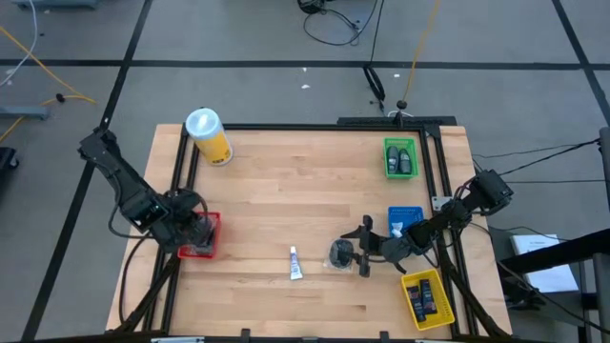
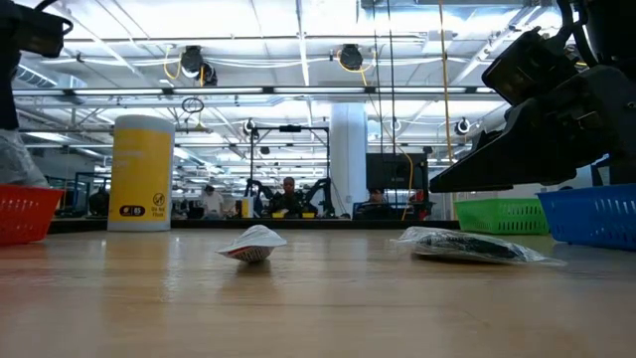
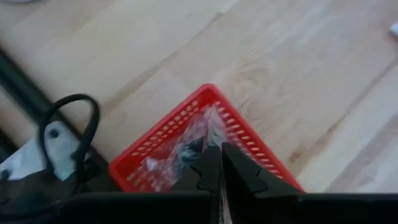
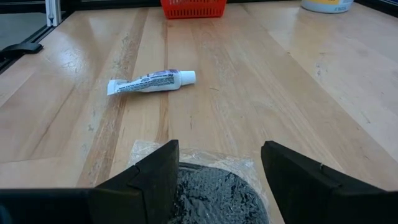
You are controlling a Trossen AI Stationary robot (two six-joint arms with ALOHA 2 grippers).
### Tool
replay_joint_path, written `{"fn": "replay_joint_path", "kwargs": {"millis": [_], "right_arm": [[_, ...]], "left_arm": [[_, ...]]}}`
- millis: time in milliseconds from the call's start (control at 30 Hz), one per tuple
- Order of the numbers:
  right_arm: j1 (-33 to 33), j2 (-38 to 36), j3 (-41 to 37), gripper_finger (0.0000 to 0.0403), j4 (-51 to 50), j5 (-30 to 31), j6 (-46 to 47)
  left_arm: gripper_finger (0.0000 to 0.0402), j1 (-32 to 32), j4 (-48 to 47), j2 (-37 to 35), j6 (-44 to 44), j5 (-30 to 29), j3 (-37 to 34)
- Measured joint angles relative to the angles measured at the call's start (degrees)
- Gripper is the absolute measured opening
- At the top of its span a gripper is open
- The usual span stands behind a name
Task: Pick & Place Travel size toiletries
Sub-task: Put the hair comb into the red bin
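Right pincer [image 4: 217,180] open, astride the dark round packet [image 4: 214,196] lying flat on the tabletop [image 4: 280,81] between its fingers: looks light, soft, in crinkly slippery film, so pinch across the disc's middle, not the loose wrap edge; left pincer [image 3: 217,177] closed over the red bin [image 3: 186,127].

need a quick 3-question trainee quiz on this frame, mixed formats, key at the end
1. True or false: the right gripper stands open over the round dark grey packet in clear wrap.
2. The left gripper is above which bin? A) red plastic bin B) green plastic bin C) yellow plastic bin
3. Fill in: the thin white tube lies on the bare wooden ____, outside every bin.

Key: 1 true; 2 A; 3 table
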Motion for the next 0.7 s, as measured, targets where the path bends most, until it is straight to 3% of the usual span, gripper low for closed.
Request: {"fn": "replay_joint_path", "kwargs": {"millis": [133,333,467,600,700], "right_arm": [[0.0,0.0,0.0,0.0222,0.0,0.0,0.0],[0.0,0.0,0.0,0.0222,0.0,0.0,0.3],[0.0,0.0,0.0,0.0222,0.0,0.0,0.2],[-0.1,0.0,0.0,0.0222,0.0,0.0,0.1],[-0.1,0.0,0.0,0.0222,0.0,0.0,0.0]], "left_arm": [[0.0046,0.1,-0.5,0.0,-1.1,-0.2,0.0],[0.0153,1.6,-0.3,0.0,-1.8,-0.4,0.0],[0.021,3.7,-0.4,-0.3,-3.2,3.6,1.0],[0.0215,4.4,-0.2,0.0,-6.1,9.4,1.5],[0.018,4.7,-0.2,1.8,-6.3,11.4,1.6]]}}
